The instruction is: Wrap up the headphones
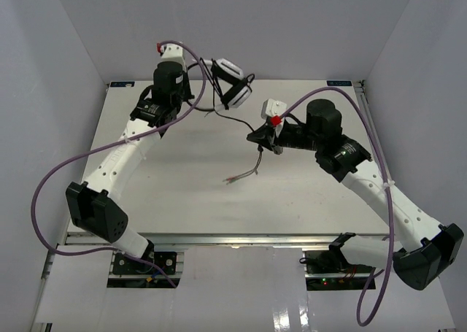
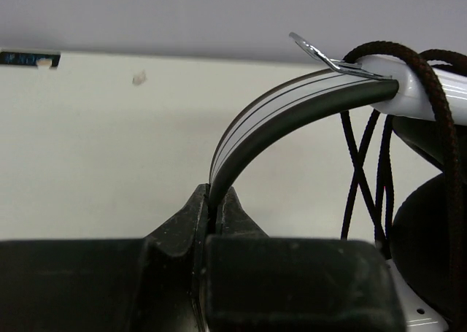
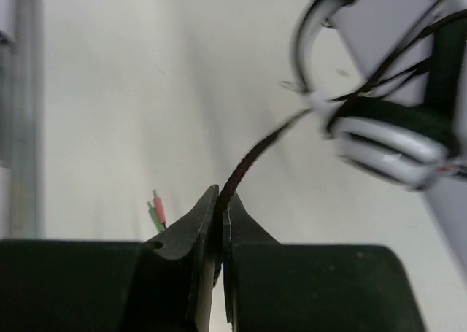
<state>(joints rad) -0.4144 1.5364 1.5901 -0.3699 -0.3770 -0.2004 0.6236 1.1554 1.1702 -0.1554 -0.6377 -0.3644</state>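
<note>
The white-and-black headphones (image 1: 232, 84) hang above the back of the table. My left gripper (image 1: 206, 75) is shut on their headband (image 2: 292, 102), and dark cable loops cross near the earcup (image 2: 379, 171). My right gripper (image 1: 255, 136) is shut on the thin dark cable (image 3: 252, 160), which runs from the headphones (image 3: 387, 139) to it. The cable's loose end hangs in the air, ending in red and green plugs (image 1: 232, 179), also seen in the right wrist view (image 3: 155, 211).
Thick purple arm cables (image 1: 44, 201) loop beside both arms. The white table (image 1: 182, 193) has a metal rail along its right edge (image 1: 372, 135) and grey walls around it.
</note>
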